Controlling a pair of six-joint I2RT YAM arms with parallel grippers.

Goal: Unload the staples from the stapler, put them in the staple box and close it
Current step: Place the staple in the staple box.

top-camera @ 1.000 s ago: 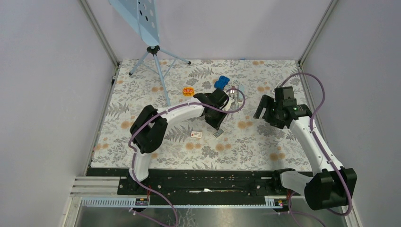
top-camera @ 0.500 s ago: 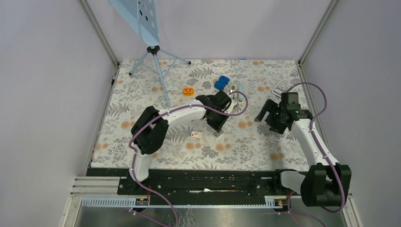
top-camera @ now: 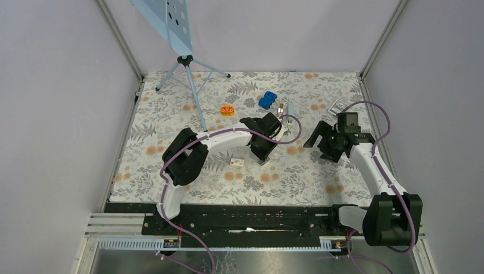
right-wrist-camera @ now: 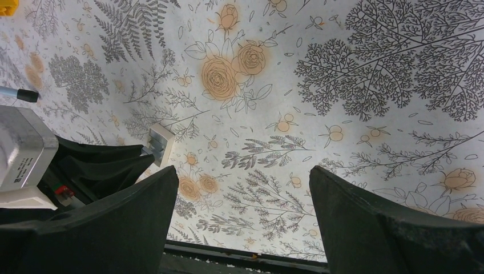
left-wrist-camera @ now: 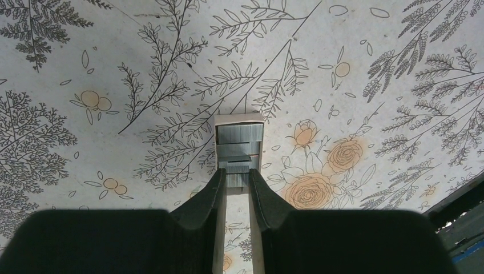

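Observation:
My left gripper [left-wrist-camera: 235, 174] points down over a small white box [left-wrist-camera: 239, 121] that holds several silvery staple strips. Its fingertips are closed on the nearest strip of staples [left-wrist-camera: 238, 180], at the box's near end. In the top view the left gripper [top-camera: 263, 154] is just above this box [top-camera: 263, 162] at mid-table. The stapler [top-camera: 283, 108], silvery and pale, lies farther back beside a blue object. My right gripper [top-camera: 318, 142] hovers to the right with its jaws wide apart and nothing in them; in the right wrist view the right gripper [right-wrist-camera: 242, 177] has only table between its fingers.
A white box with an orange mark [top-camera: 237, 162] lies left of the left gripper. A blue object [top-camera: 266, 100] and an orange object [top-camera: 228, 110] sit at the back. A tripod [top-camera: 188, 74] with a blue board stands back left. A small card [top-camera: 337, 105] lies back right.
The right arm has stayed about where it was over the right side of the table, gripper open. The left gripper has shifted slightly nearer, over the small white box.

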